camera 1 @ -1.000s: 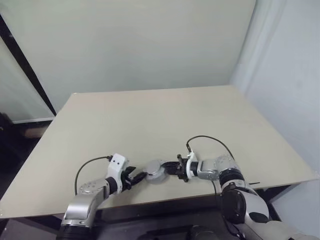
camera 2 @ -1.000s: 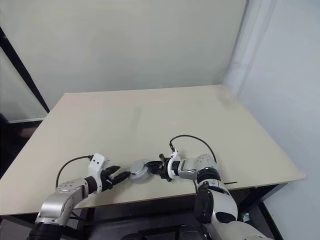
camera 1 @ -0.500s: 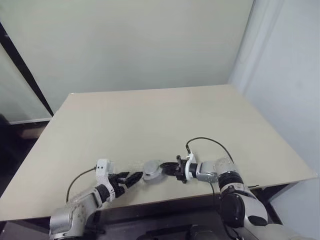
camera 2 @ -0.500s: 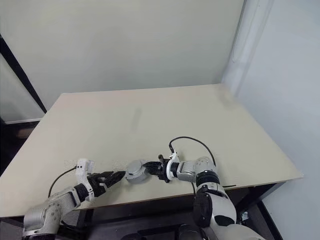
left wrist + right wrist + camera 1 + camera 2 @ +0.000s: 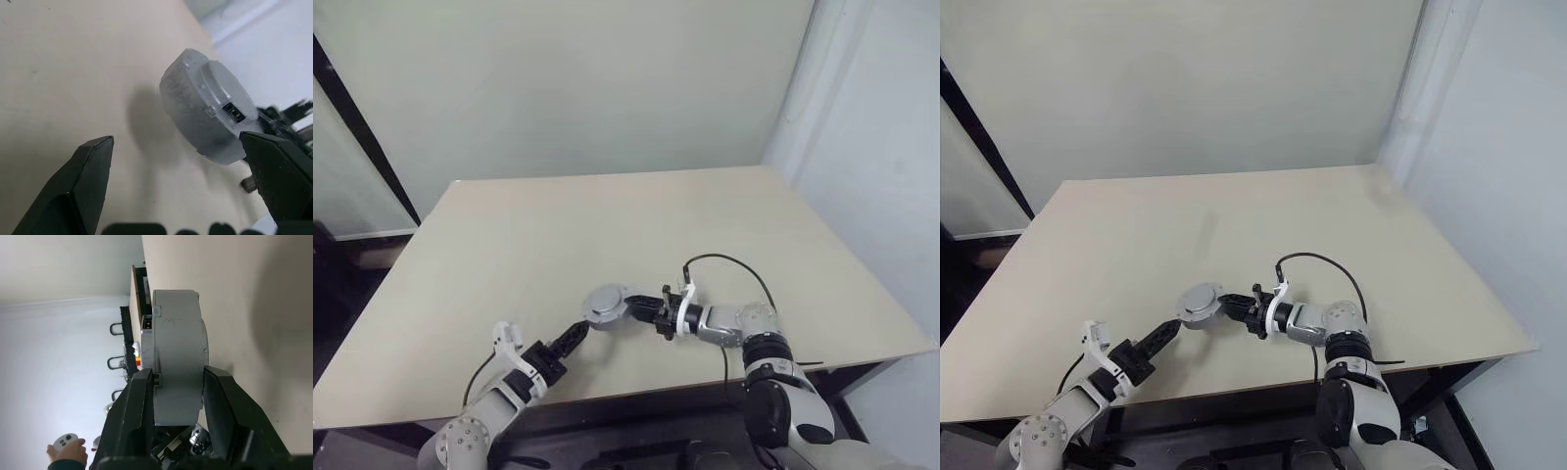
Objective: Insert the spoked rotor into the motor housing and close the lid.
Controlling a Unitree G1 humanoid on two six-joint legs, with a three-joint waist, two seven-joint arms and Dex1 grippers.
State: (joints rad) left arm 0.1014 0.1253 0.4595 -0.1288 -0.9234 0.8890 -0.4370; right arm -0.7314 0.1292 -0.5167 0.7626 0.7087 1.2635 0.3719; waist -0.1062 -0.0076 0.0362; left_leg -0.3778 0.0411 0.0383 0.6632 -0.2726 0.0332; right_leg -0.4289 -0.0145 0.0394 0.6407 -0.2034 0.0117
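Since a second ago, the left pincer (image 5: pixel 576 336), already open, has drawn back from the motor housing (image 5: pixel 605 306) toward the lower left of the frame, while the right pincer (image 5: pixel 639 307) has lifted the housing clear of the tabletop (image 5: pixel 607 225).

Seen from the left eye, the housing sits lower centre as a closed grey puck, its round face tilted up, with the right pincer clamped on its right rim. The left pincer's tip points at it from just below left, apart from it.

From the right eye, the same layout shows: the housing hangs above its own shadow.

Through the left wrist camera, the left pincer's two fingers (image 5: pixel 83 181) stand spread wide with nothing between them; the housing floats ahead at upper right, lid (image 5: pixel 227 95) seated on top.

Through the right wrist camera, both fingers (image 5: pixel 129 418) squeeze the housing's flat faces edge-on. A person's hand (image 5: pixel 66 453) holding a white controller shows at lower left.

Judged from this, the assembly looks closed; setting it down flat and gently, without loosening the grip early, would keep the lid seated.
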